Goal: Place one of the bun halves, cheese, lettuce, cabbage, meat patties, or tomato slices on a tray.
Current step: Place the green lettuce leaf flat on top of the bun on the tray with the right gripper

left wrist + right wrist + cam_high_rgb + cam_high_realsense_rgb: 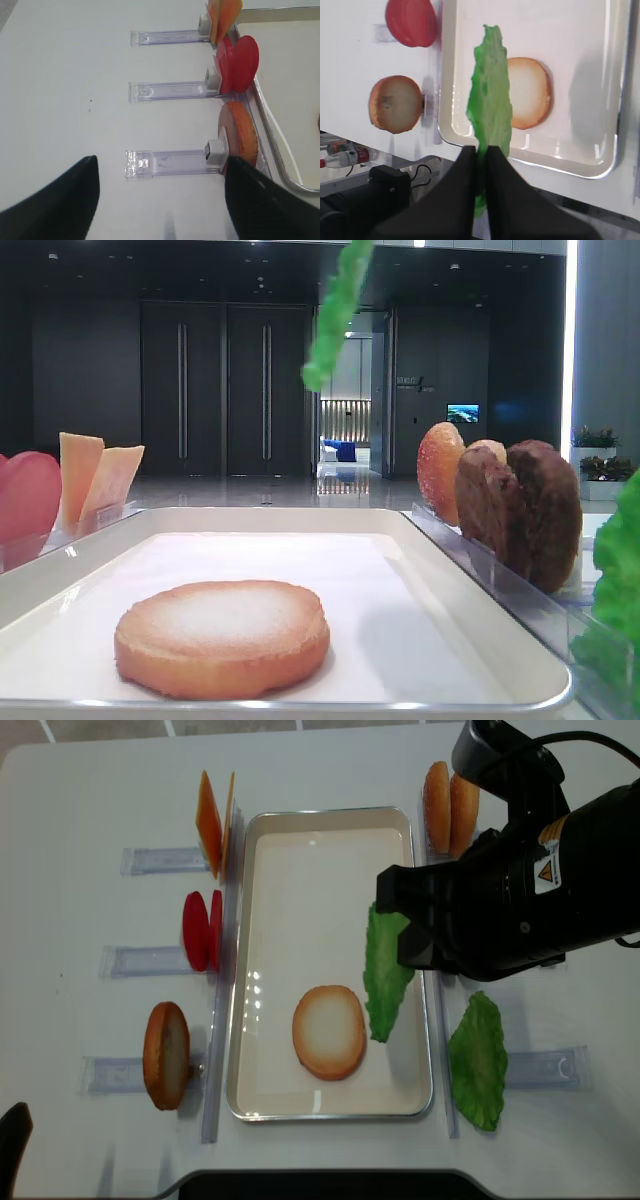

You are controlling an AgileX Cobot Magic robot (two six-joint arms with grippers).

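Right wrist view: right gripper [481,150] is clamped on lettuce [491,95] hanging over the tray [447,90], beside the bun half [532,92]; far end bare.

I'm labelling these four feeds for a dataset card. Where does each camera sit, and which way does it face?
Exterior high: sits low at the tray's short end, facing level along it toward dark doors; shows no robot part, only the hanging lettuce.
Right wrist: behind the right gripper, looking down; the black jaws pinch the lettuce above the tray.
Left wrist: looks down at the clear holders left of the tray; two dark fingers show.
Realsense: overhead, facing straight down; right arm shows.
Shared: all but the left wrist show the bun half on the tray.
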